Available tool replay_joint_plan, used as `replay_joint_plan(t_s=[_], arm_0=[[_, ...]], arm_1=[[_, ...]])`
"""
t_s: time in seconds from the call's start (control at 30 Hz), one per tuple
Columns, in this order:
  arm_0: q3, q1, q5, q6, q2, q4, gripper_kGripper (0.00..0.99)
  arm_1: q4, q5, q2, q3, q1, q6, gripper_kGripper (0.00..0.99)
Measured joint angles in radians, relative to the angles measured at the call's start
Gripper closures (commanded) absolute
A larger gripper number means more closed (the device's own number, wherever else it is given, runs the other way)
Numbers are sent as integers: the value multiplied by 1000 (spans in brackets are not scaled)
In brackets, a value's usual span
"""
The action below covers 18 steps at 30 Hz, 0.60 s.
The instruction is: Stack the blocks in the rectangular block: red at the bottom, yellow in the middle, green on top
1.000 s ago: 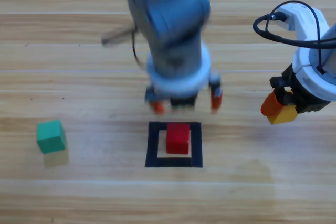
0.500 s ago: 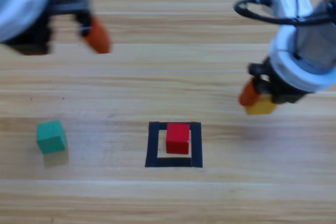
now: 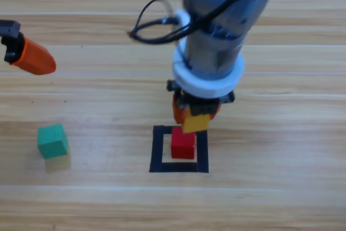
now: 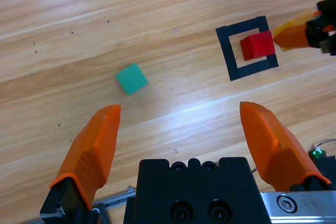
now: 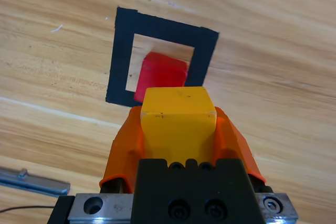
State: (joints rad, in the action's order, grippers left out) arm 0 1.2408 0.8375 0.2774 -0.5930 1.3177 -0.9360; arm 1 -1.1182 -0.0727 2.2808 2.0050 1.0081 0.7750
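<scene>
Right gripper [image 3: 195,113] sits over the middle of the table, jaws clamped on the yellow cube [image 3: 195,123], one orange jaw on either side of it as the right wrist view shows [image 5: 178,116]. In the high view the yellow cube hangs above the far edge of the rectangular block [image 3: 157,150], overlapping the top of the red cube [image 3: 183,144]; whether the two cubes touch cannot be told from above, but the right wrist view shows the red cube [image 5: 163,72] lying farther off beyond the yellow one. Red cube rests on the bare wood inside the black tape outline [image 5: 122,61], clear of the tape on its sides. Green cube [image 3: 52,140] sits alone on the wooden table [image 3: 281,187], well apart from the outline, toward the left side. Left gripper [image 3: 30,58] is drawn back at the left edge of the high view, only an orange jaw and a bit of black body showing there. Its own wrist view has the jaws spread wide with nothing between them [image 4: 189,145], looking down on the green cube [image 4: 131,78] and, farther off, the outline [image 4: 227,51] with the red cube [image 4: 257,45] inside.
</scene>
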Motion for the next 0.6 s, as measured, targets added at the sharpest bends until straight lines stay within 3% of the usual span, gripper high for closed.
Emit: replay_joint_plan(t_s=[0.6], arm_0=[[-17,-4,-11,0,-8,2,4]], arm_1=[[-41,-2,53,96,5,164,884]])
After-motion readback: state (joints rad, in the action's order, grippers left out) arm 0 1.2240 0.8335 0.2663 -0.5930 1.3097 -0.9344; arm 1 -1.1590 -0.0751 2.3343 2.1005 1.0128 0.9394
